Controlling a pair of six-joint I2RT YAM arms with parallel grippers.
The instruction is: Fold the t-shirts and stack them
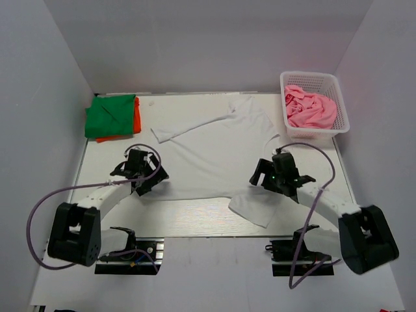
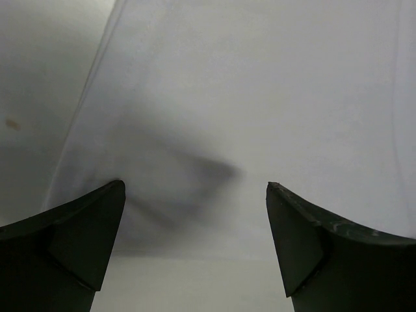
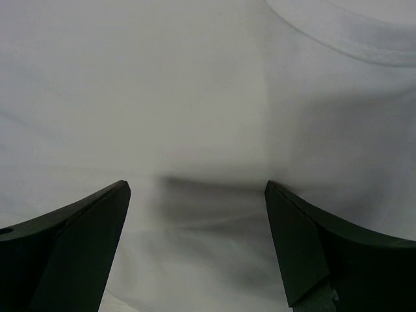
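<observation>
The white t-shirt (image 1: 214, 156) is lying spread over the middle of the counter (image 1: 182, 218), its collar toward the right and a loose flap trailing toward the near edge on the right. The green t-shirt (image 1: 112, 114) is sitting folded on the orange t-shirt (image 1: 136, 117) in the far-left corner. The pink t-shirt (image 1: 311, 109) is lying bunched in the basket (image 1: 341, 117) at the far-right corner.

The left gripper (image 2: 195, 184) is hanging over the shirt's left side, released, nothing between its jaws. The right gripper (image 3: 197, 183) is doing the same on the right.

The cloth is looking light and limp, so I'd expect it to sag and drag. Pinching its side edges, both at once, seems best.
</observation>
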